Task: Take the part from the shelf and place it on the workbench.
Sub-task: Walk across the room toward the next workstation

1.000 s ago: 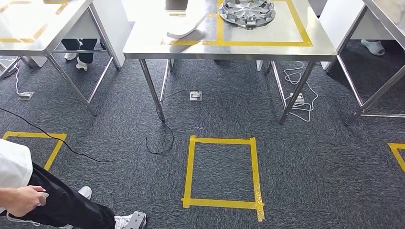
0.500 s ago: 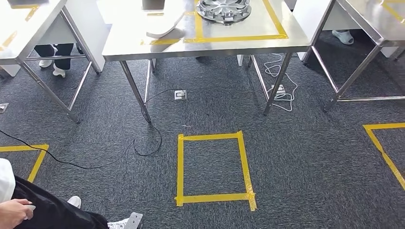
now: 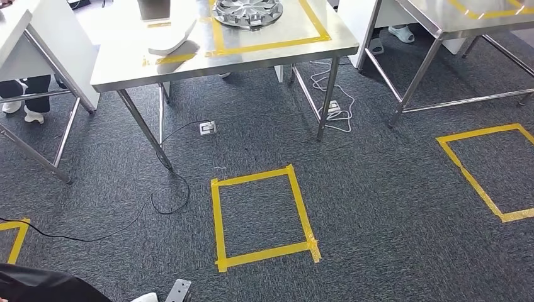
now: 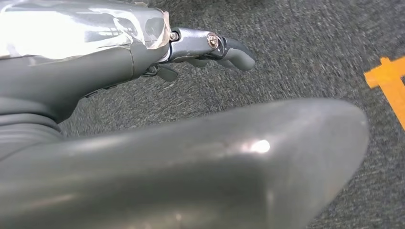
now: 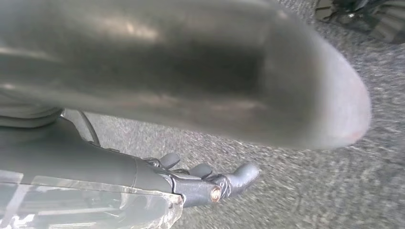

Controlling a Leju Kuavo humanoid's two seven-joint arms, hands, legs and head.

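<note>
A silver wheel cover lies inside a yellow tape frame on the steel workbench at the top of the head view. Beside it on the same top rests a curved white part. My left hand hangs over grey carpet, its thick thumb and dark fingers apart with nothing in them. My right hand also hangs above the carpet, with its fingers spread and empty.
A yellow tape square marks the carpet in front of the workbench and another lies to the right. More steel tables stand at the left and right. A black cable and floor socket lie near the bench leg. A person's dark trouser leg is at the lower left.
The camera has turned to the right, so the whole scene has shifted left. The person at the lower left has almost left the picture, and the right tape square has come in.
</note>
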